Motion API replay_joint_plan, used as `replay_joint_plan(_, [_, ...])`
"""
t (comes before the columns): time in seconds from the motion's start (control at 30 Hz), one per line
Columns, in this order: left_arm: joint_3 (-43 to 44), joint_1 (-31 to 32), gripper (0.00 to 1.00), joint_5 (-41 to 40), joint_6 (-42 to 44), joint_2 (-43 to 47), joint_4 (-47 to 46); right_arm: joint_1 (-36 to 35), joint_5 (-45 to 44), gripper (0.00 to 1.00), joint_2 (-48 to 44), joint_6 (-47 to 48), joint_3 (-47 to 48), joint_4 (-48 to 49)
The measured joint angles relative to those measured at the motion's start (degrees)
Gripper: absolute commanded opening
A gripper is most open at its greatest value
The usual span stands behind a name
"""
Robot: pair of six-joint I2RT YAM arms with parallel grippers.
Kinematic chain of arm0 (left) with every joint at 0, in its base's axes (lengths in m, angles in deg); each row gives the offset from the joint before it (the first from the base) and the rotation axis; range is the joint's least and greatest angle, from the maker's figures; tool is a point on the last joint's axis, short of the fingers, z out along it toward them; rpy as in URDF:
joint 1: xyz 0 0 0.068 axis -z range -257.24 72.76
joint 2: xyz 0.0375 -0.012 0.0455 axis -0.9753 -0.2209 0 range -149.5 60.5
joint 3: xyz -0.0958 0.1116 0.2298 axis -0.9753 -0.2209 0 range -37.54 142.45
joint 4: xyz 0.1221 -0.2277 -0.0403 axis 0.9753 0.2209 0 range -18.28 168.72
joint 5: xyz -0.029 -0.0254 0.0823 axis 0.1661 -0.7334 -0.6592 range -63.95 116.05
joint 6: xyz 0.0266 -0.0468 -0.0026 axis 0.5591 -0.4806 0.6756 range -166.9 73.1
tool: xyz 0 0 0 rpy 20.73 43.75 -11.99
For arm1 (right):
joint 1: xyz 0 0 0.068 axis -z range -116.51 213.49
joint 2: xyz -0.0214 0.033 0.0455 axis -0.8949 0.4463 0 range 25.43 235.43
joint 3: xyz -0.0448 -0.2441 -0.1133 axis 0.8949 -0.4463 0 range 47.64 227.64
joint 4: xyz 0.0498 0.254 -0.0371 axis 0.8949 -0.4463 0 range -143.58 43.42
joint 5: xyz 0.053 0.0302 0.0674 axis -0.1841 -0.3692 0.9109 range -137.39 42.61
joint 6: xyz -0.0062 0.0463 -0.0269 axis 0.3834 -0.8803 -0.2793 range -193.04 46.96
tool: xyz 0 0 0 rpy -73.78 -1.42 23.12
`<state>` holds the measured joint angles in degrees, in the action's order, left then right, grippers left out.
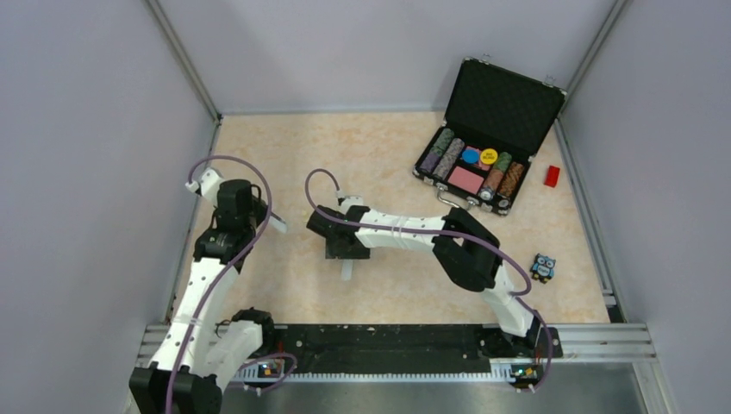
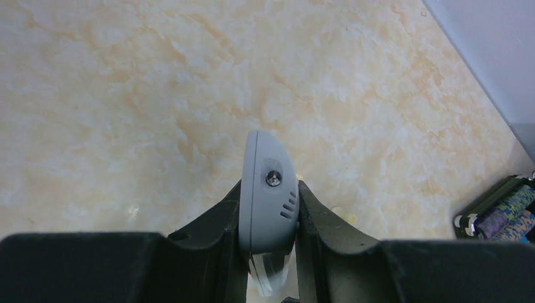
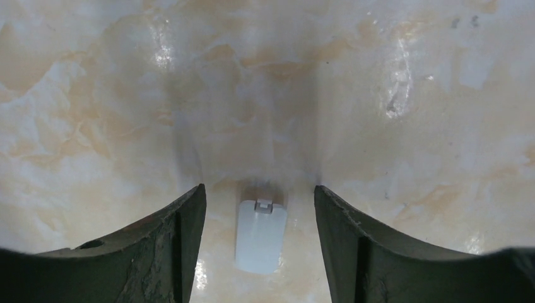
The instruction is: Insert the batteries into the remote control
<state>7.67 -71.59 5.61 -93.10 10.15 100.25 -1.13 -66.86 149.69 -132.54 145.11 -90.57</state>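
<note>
Remote control (image 2: 268, 189), lower end hidden, clamped between left fingers (image 2: 211, 224); right fingers (image 3: 183, 243) wide over cover (image 3: 260, 235).

White remote control (image 2: 268, 189), marbled beige table (image 2: 126, 95)

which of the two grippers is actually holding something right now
The left gripper: its fingers clamp the slim white remote control. The right gripper stands open and empty above a small white cover piece lying on the table.
</note>
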Motion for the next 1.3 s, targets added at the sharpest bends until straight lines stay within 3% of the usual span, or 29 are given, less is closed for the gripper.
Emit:
replay_joint_plan(0.23, [0.0,2.54,0.0,-3.45,1.01,2.4,1.53,-0.35,-1.16,0.47,1.09,-7.13,0.96,-5.29])
replay_joint_plan(0.57, [-2.1,4.55,0.0,-7.45,0.15,4.28,1.97,-0.59,-1.09,0.4,1.84,-11.1,2.12,-10.16])
replay_joint_plan(0.83, [-5.2,4.55,0.0,-7.56,-1.42,6.14,1.92,-0.59,-0.15,0.13,2.01,-12.94,2.43,-11.93])
replay_joint_plan(1.03, [-8.11,4.55,0.0,-3.52,-2.99,6.34,0.9,-0.02,0.26,0.13,-2.32,-18.75,-4.46,-9.01])
replay_joint_plan(1.3, [-13.25,4.59,0.0,8.2,-5.75,5.07,-5.16,3.82,-1.25,0.21,-17.88,-32.39,-27.15,-7.1])
